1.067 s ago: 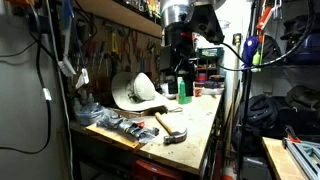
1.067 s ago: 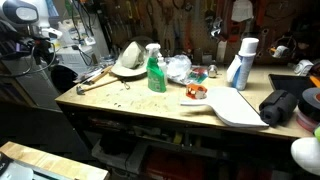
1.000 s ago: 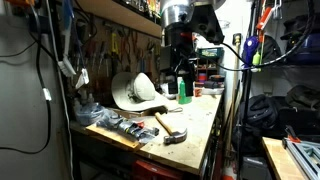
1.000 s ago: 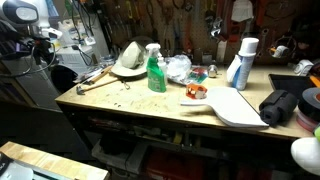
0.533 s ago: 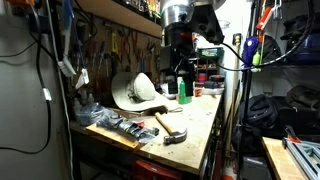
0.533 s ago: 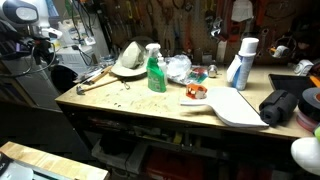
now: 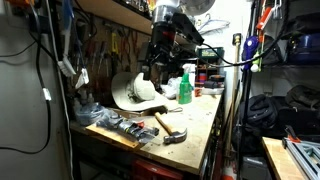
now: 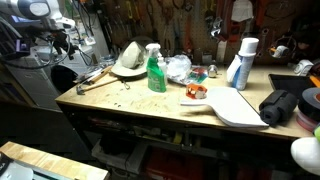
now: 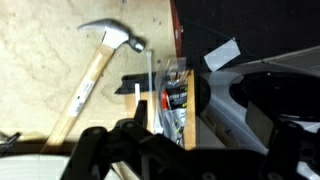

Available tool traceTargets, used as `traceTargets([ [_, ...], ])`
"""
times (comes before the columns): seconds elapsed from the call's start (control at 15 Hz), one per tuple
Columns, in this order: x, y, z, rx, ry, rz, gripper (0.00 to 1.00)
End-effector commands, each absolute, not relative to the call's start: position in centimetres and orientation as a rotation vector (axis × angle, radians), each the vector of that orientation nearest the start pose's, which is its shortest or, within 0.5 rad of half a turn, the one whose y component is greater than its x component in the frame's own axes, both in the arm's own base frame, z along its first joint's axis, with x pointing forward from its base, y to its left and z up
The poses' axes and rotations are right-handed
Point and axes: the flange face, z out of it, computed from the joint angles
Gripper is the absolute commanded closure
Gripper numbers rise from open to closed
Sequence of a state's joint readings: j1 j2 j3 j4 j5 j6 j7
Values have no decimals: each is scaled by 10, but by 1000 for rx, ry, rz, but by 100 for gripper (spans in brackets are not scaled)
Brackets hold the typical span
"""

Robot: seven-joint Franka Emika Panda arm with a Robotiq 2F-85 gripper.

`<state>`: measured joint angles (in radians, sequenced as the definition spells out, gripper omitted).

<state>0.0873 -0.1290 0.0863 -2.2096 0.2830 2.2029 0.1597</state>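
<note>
Over the workbench (image 7: 196, 118), tool (image 9: 190, 150) empty, its jaws apart; hammer (image 9: 92, 78) flat below, near the bench edge

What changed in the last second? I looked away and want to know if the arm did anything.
The arm swung from near the green spray bottle toward the white hat and tilted. The gripper now hangs near the hat, with the hammer in the wrist view beneath it. It took hold of nothing. Hammer, bottle and hat lie as before.
</note>
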Motion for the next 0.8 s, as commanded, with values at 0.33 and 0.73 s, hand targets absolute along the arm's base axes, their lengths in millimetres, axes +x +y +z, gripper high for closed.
traceTargets([
  [0.33,609,29,440,-3093,303,-610,0],
  [0.73,652,-20,427,-3120,425,-810,0],
])
